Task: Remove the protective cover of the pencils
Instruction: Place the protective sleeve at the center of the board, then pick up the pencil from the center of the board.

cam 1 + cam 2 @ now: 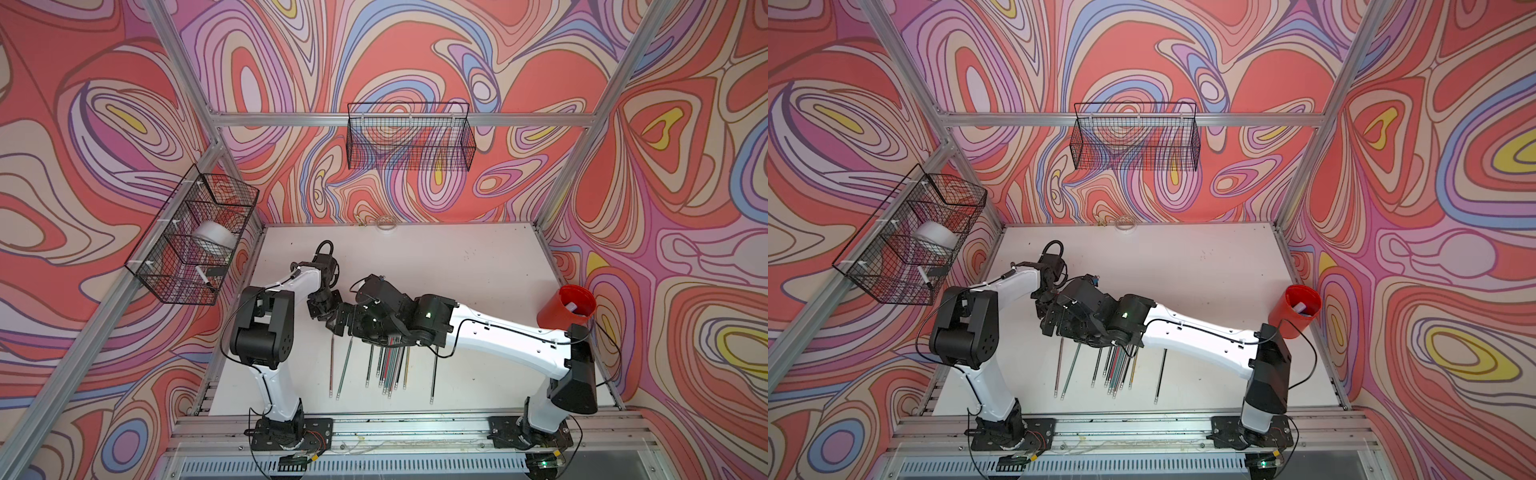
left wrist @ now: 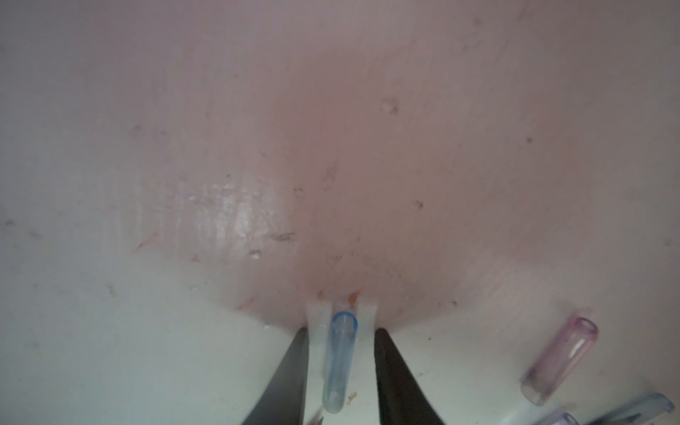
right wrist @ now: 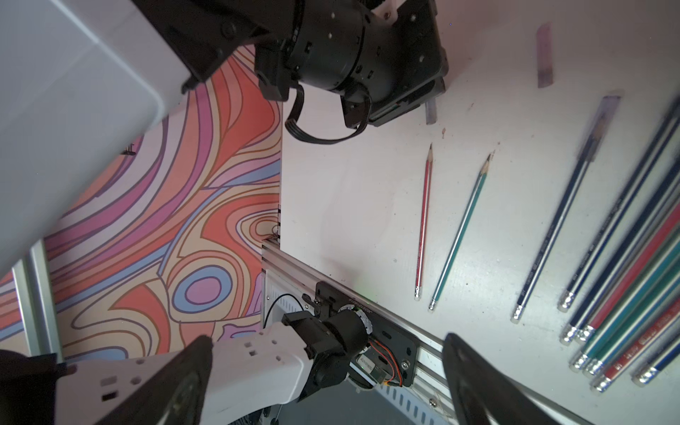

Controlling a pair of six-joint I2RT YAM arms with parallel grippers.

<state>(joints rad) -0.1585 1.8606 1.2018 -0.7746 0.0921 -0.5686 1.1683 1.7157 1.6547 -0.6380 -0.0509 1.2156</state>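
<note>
Left end effector [image 2: 341,312] low over table [image 2: 147,331], jaws slightly apart. Bluish protective cover [image 2: 339,368] lies between them, gap visible on one side. Its long axis runs along fingers, open rim pointing away from wrist. Pinkish cover [image 2: 559,362] loose on table nearby. Right end effector [image 3: 327,338]: jaws wide apart, holding nothing. Pencils [image 1: 390,370] in row on table, long axes near-to-far, erasers toward near edge, tips toward far edge. Red pencil [image 3: 423,220] and green pencil [image 3: 460,235] have bare tips.
</note>
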